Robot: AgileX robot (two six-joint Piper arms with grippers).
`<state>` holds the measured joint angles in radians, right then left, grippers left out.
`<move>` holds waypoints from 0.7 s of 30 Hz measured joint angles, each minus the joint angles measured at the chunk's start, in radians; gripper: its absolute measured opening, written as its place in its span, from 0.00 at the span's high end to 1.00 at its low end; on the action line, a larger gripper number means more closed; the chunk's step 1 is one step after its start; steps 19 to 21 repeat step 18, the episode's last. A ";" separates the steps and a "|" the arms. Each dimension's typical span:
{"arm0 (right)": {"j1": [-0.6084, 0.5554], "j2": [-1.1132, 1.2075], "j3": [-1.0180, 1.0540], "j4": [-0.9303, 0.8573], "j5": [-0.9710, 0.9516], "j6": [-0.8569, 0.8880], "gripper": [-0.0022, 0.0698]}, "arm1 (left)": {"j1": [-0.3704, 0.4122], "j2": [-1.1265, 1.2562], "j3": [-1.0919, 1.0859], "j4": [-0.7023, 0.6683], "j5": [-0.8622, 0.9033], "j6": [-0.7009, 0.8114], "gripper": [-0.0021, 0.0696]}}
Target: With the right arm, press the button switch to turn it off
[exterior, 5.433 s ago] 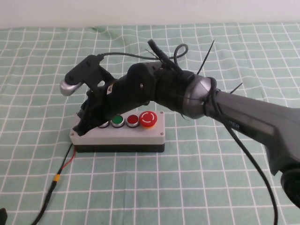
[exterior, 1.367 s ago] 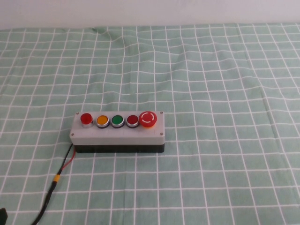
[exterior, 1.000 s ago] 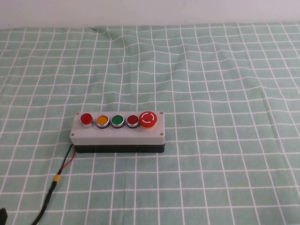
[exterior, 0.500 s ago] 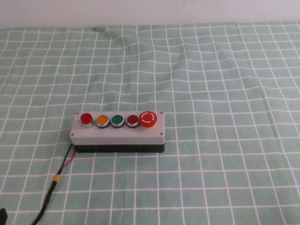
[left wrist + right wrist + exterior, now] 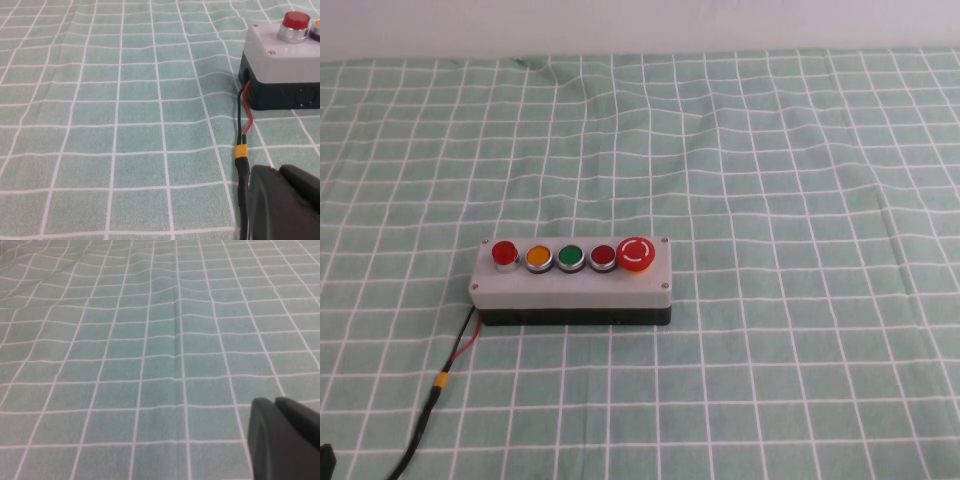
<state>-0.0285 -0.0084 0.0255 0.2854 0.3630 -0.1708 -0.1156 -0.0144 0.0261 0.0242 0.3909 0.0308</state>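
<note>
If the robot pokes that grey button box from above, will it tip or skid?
Tipping seems unlikely: the button box is low, wide and flat on the tablecloth. The cloth probably resists skidding, and its cable may tug. Left gripper is near that cable; right gripper hangs over bare cloth.

Button switch box (image 5: 571, 283): grey lid, black base, flat on worktop left of centre. Row from robot's left: red button (image 5: 504, 253), orange (image 5: 538, 257), green (image 5: 570, 257), red (image 5: 603, 257), big red mushroom stop (image 5: 636, 253). Nothing touching it.
</note>
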 joint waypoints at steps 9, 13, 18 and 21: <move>0.000 0.000 0.000 -0.186 0.000 0.231 0.99 | 0.000 0.000 0.000 0.000 0.000 0.000 0.98; 0.000 0.000 0.000 -0.190 0.000 0.237 0.99 | 0.000 0.000 0.000 0.000 0.000 0.000 0.98; 0.000 0.000 0.000 -0.190 0.000 0.239 0.99 | 0.000 0.000 0.000 0.000 0.000 0.000 0.98; 0.000 0.000 0.000 -0.190 0.000 0.239 0.99 | 0.000 0.000 0.000 0.000 0.000 0.000 0.98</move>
